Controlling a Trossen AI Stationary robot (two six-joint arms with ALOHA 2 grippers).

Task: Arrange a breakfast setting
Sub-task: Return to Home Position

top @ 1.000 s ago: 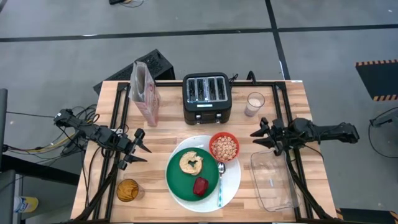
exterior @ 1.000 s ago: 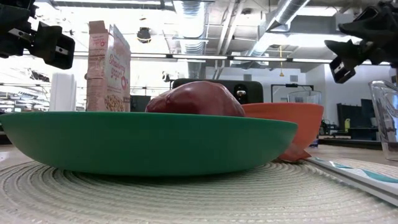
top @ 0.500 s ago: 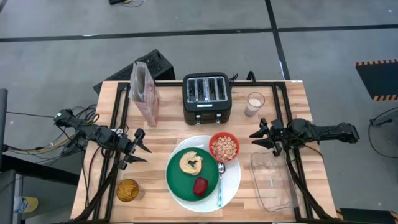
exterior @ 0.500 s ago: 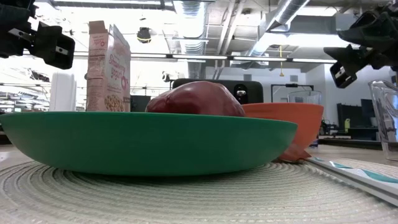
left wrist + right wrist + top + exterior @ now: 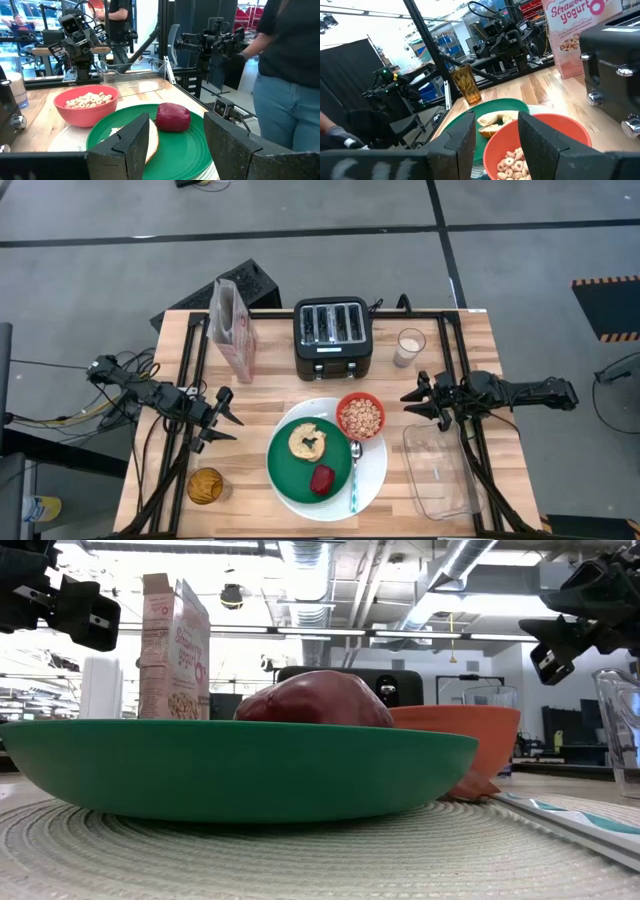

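High view: bagel (image 5: 307, 441) near left hand (image 5: 238, 431)

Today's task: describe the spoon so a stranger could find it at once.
Start at the black toaster. In front of it lies a round white placemat holding a green plate. The spoon lies just right of that plate, the only thin, teal-handled item.

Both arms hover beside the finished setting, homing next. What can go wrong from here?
1. The right gripper, open, hangs between the glass of white liquid and the clear tray; a swing either way might clip one.
2. The left gripper, open, hovers near the amber glass; a low retreat might tip it.
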